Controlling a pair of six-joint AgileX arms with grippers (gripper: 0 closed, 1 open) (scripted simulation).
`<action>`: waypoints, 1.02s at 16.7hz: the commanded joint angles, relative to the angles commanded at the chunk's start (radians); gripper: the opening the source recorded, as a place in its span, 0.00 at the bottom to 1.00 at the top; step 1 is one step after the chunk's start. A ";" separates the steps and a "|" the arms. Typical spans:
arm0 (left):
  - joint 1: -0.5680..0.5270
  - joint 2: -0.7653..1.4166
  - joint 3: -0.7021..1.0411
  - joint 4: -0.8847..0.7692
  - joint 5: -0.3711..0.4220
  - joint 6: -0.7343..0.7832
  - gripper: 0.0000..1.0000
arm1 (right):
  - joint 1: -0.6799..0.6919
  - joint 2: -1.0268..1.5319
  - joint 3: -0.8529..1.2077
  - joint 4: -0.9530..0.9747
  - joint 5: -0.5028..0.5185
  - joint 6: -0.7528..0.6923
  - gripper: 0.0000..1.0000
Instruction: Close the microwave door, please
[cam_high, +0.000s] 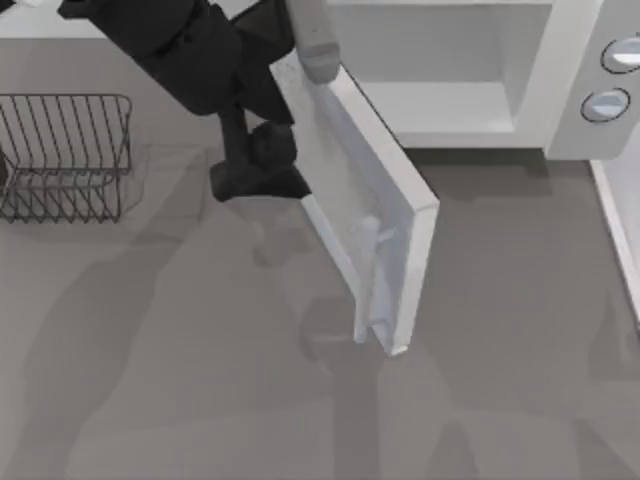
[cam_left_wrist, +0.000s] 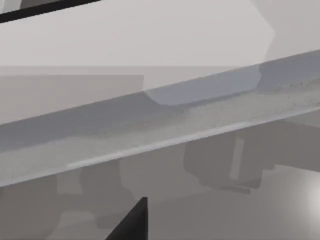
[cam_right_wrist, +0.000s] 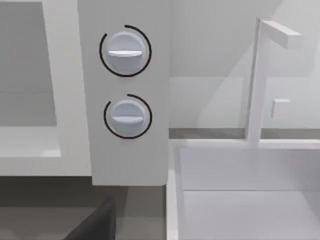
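The white microwave (cam_high: 480, 110) stands at the back of the table, its pale cavity showing. The microwave door (cam_high: 365, 200) stands swung out from a hinge at the cavity's left, its free edge pointing toward the table's front. Its pale bar handle (cam_high: 376, 285) sits near that free edge. My left gripper (cam_high: 255, 168), black, is just left of the door's outer face, near its middle. In the left wrist view the door's window (cam_left_wrist: 165, 120) runs across very close, and a dark part of the left gripper (cam_left_wrist: 134, 224) shows beneath it. The right wrist view looks at the microwave's two round grey knobs (cam_right_wrist: 125, 52), with a dark part of my right gripper (cam_right_wrist: 95, 225) at the lower edge.
A dark wire rack (cam_high: 65, 155) stands at the table's left. A white sink basin (cam_right_wrist: 245, 190) with a tall white faucet (cam_right_wrist: 257, 80) lies right of the microwave, and its rim (cam_high: 618, 230) shows at the top view's right. Grey tabletop (cam_high: 200, 380) spreads in front.
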 joint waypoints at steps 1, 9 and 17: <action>0.000 0.000 0.000 0.000 0.000 0.000 0.55 | 0.000 0.000 0.000 0.000 0.000 0.000 1.00; 0.000 0.000 0.000 0.000 0.000 0.000 0.00 | 0.000 0.000 0.000 0.000 0.000 0.000 1.00; 0.002 0.000 0.000 0.000 0.000 0.000 0.00 | 0.000 0.000 0.000 0.000 0.000 0.000 1.00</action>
